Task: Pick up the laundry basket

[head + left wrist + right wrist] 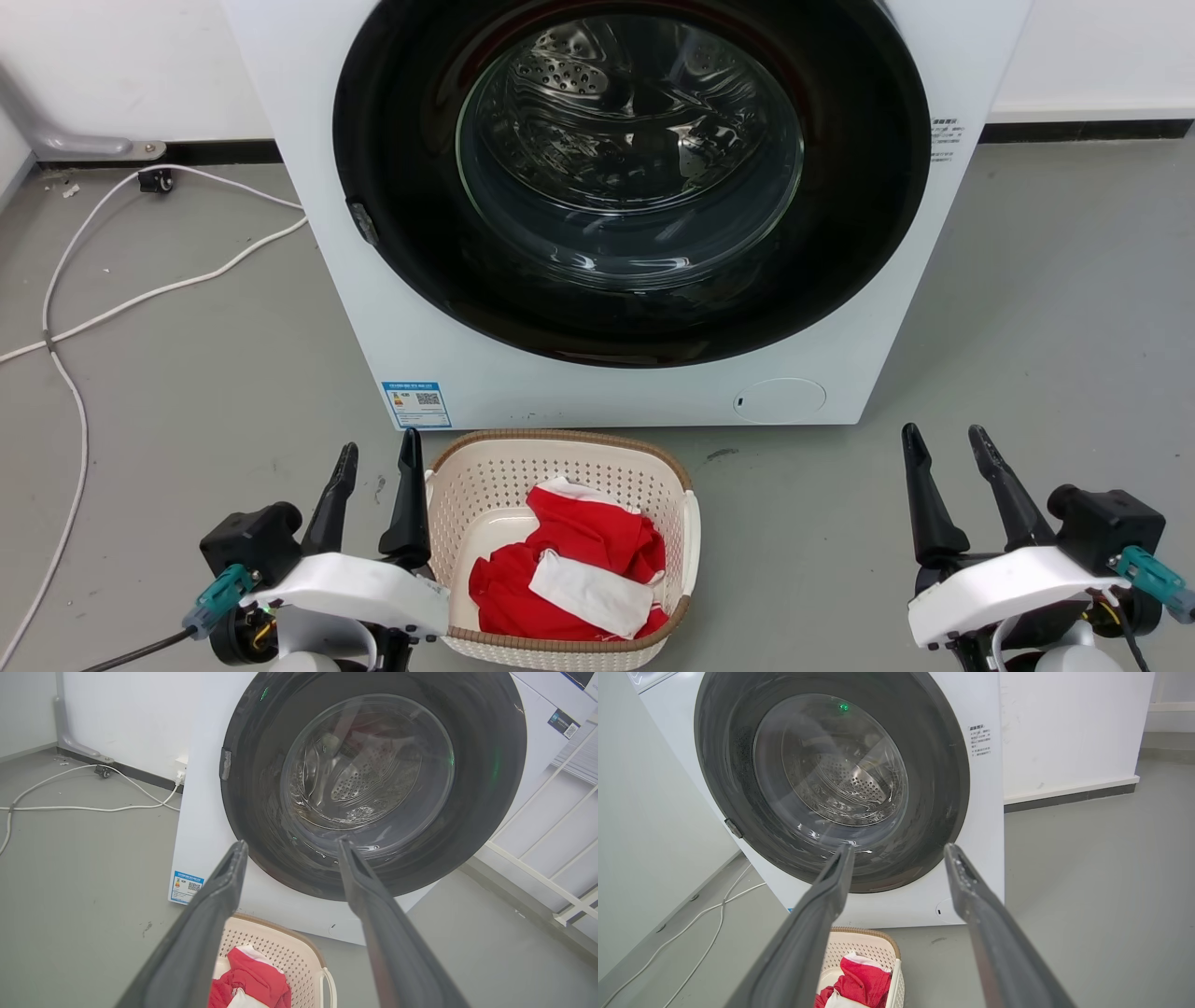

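Note:
The cream laundry basket [485,485] with a brown rim sits on the grey floor just before the washer, holding red and white clothes [569,569]. My left gripper [378,453] is open, raised just left of the basket's left wall, its inner finger close to the rim. Well off to the basket's right, my right gripper [945,437] is open with nothing in it. In the left wrist view the basket [294,952] lies low between the fingers of that gripper [292,845]. The right wrist view has the basket [864,945] at the bottom, below its gripper [896,848].
A white front-loading washer [653,392] with a dark round door stands right behind the basket. White cables [140,289] trail across the floor at the left. A white railing [551,858] shows at the right of the left wrist view. Open floor lies to the right.

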Tool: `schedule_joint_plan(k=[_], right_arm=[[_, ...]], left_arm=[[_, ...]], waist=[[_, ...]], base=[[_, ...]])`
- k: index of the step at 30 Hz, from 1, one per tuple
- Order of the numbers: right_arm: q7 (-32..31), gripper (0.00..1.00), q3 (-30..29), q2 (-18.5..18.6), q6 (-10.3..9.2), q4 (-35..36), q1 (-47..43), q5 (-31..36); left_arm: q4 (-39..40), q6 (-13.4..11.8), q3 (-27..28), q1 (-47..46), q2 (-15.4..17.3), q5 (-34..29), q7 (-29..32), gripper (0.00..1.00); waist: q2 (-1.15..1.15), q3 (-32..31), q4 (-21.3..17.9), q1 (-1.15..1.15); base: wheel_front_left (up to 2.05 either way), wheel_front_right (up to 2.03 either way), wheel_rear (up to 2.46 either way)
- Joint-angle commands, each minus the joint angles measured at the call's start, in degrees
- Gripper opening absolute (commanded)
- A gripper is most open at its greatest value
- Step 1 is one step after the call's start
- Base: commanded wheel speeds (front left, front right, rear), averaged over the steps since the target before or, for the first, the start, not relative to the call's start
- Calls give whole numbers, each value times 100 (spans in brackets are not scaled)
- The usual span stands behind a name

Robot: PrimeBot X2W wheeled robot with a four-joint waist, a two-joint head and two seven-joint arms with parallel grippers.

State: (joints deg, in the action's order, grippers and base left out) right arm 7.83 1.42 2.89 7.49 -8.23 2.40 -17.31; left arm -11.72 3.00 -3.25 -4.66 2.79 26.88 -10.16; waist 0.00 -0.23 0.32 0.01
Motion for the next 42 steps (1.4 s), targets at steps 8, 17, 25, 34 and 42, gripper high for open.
schedule_joint_plan(k=[8, 17, 25, 34, 42], right_arm=[[-17, 100, -28, 3, 0, 60, -51, 573], [-37, 100, -57, 2, -1, 54, -85, 1022], [-11, 100, -66, 0, -1, 39, -108, 1353], [38, 100, -78, -2, -1, 7, -132, 1663], [69, 100, -96, -3, -1, 0, -126, 1846]], left_arm=[[28, -84, -5, -89, 16, -538, -138, 100], [19, -99, -2, -70, 16, -1008, -243, 100], [-67, -137, -47, -48, 16, -1344, -337, 100], [-136, -189, -94, -72, 14, -1577, -452, 100], [-157, -213, -120, -77, 14, -1823, -519, 100]], waist=[[0, -9, 5, -1], [0, -16, 21, -1], [0, -35, 29, -1], [0, -38, 45, -1], [0, -30, 51, -1]], base=[[0, 0, 0], [0, 0, 0], [0, 0, 0], [0, 0, 0], [0, 0, 0]])
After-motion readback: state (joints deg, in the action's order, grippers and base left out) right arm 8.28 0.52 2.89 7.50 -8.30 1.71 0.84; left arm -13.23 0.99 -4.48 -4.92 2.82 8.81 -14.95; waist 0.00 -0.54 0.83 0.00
